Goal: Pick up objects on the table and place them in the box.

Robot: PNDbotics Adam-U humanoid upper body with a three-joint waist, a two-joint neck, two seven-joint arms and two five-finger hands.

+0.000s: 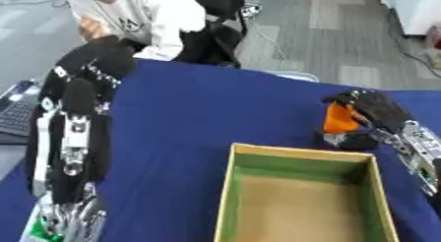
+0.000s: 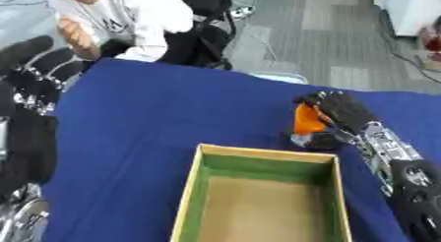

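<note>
my right hand [image 1: 379,113] has its fingers curled around the orange object [image 1: 338,119] just behind the box [image 1: 226,187]; left hand [image 1: 82,86] rests open.

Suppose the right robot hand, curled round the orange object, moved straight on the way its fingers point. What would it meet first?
Probably only bare blue table. The right robot hand points up-left, away from the box, holding the orange object. The way looks free as far as the table's far edge, though depth is unclear.
</note>
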